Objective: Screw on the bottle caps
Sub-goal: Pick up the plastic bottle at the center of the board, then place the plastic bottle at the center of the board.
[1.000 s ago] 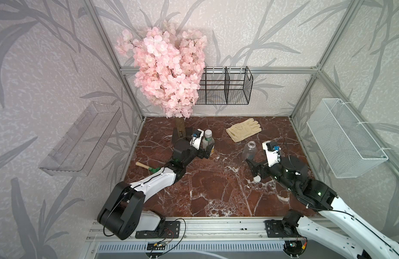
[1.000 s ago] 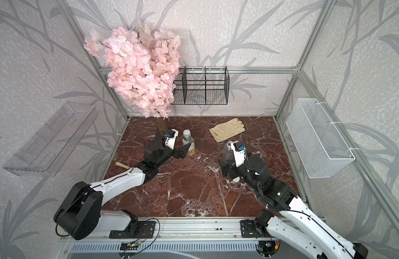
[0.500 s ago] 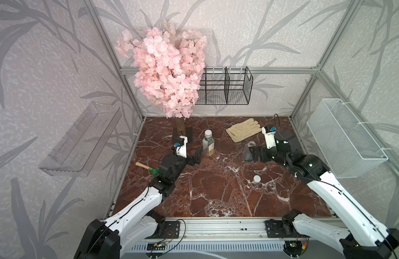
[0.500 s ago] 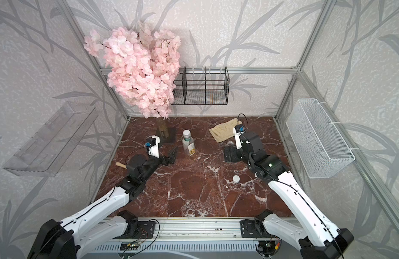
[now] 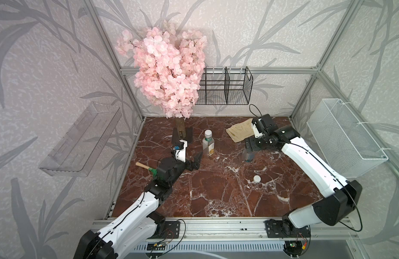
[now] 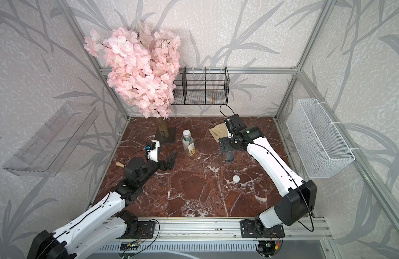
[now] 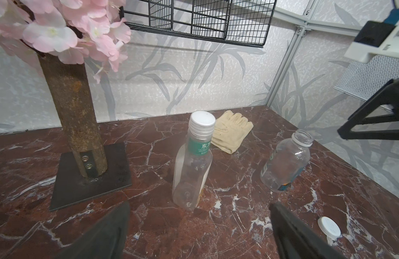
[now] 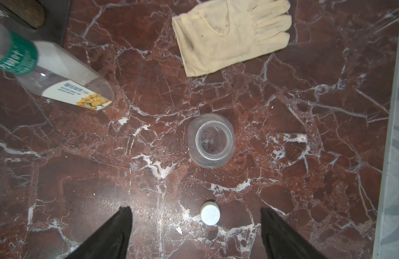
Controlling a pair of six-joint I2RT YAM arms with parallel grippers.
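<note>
In both top views a clear bottle with a green neck band [image 5: 208,143] [image 6: 188,144] stands upright, and a white cap [image 5: 208,133] [image 7: 201,121] sits on its neck. My left gripper [image 5: 196,162] [image 7: 199,208] is open and empty, a short way in front of it and apart from it. The rounder bottle [image 6: 229,155] [image 8: 210,140] stands upright with its mouth uncovered. My right gripper [image 5: 250,149] [image 8: 195,210] hangs open above it, pointing down. A loose white cap [image 5: 257,178] [image 8: 210,213] lies on the marble nearer the front.
A cream glove [image 5: 240,132] lies behind the round bottle. The pink blossom tree [image 5: 167,74] stands on a dark plate [image 5: 181,135] at the back left. A green-headed wooden tool [image 5: 146,168] lies beside my left arm. A black wire rack [image 5: 225,89] and a white mesh basket [image 5: 344,139] hang on the walls.
My left gripper has drawn back from the green-banded bottle toward the front. My right arm has moved from beside the round bottle and now hangs over it.
</note>
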